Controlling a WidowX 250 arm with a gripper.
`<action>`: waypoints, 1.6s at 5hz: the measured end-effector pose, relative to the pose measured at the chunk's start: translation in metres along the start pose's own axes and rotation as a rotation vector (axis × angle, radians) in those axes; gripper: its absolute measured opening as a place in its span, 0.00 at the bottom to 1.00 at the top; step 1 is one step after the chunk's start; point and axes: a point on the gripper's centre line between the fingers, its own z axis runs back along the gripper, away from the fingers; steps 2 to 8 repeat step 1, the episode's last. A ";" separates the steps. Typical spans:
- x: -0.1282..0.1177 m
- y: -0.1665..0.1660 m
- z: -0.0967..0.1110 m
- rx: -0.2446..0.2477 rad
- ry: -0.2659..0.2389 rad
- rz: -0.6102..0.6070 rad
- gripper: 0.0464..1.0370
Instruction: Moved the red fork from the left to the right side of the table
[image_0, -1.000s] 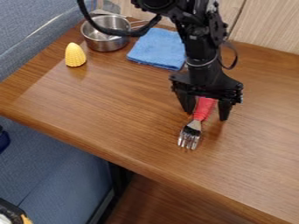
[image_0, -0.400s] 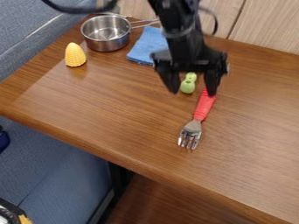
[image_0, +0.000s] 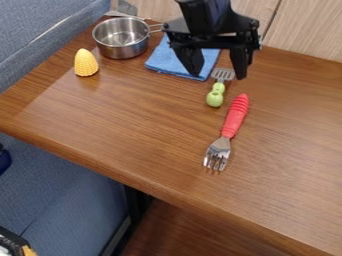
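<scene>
The black robot gripper (image_0: 218, 75) hangs down near the back of the table, right of the middle. Its two fingers are wide apart and hold nothing. Between and behind them you can see a soft blue cloth (image_0: 168, 60), lying flat. Just below the fingers in the view is a little spatula (image_0: 215, 95) with a bumpy green handle and a grey head with slots.

Next comes the fork (image_0: 234, 117), with its fat red handle and shiny metal prongs. It lies on the table, a bit right of the middle, near the spatula but not touching it. Its handle points to the back and its prongs point to the front edge.

Left of the cloth sits a round, shiny metal pot (image_0: 121, 41), its handle sticking out to the right. A bumpy yellow corn piece (image_0: 85, 63) stands up nearby, in front of the pot and more to the left. They are all on the brown wooden table (image_0: 113, 125).
</scene>
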 end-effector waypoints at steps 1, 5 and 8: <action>0.000 0.000 0.001 0.001 -0.001 -0.008 0.96; 0.000 0.000 0.001 0.001 -0.001 -0.008 0.96; 0.000 0.000 0.001 0.001 -0.001 -0.008 0.96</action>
